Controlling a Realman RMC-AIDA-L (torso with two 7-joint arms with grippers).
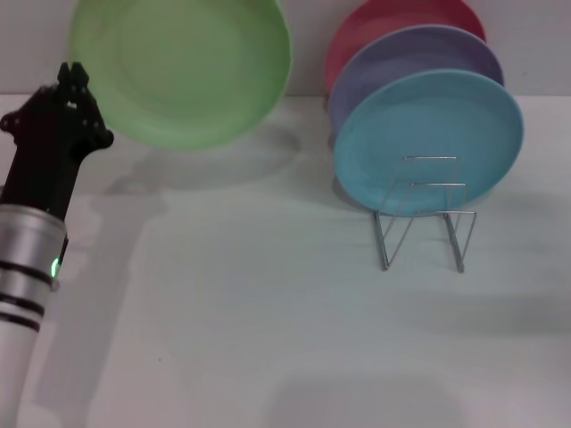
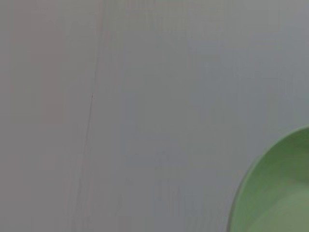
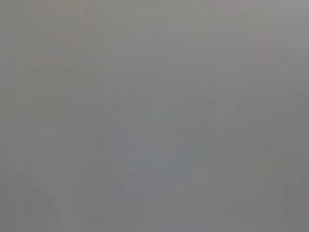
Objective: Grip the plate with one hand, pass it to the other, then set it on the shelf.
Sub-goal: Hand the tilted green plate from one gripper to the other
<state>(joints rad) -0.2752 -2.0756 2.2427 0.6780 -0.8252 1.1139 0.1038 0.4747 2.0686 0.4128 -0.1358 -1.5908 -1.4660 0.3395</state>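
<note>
Plate (image 1: 183, 67), the light-green one, is being held tilted in the left gripper at the far left of the white table (image 1: 268, 339), its hollow face turned toward the camera and its lower rim sitting close over its shadow; whether that rim is touching the table I cannot tell. Left gripper (image 1: 71, 78), on the arm with the green light, is reaching up to the plate's left edge, so the plate is lying to the gripper's right and slightly ahead of it. The jaws are closed, most likely pinching the rim. From the left wrist, only an arc of the green rim (image 2: 277, 193) is showing at one corner. No right gripper is appearing in any view, so the left arm is clearly the nearer one. Across the table, the wire rack (image 1: 426, 214) is standing well apart to the right, already holding a blue plate (image 1: 428, 143), a lavender plate (image 1: 401, 58) and a red plate (image 1: 393, 20), with 1 front slot looking free.
</note>
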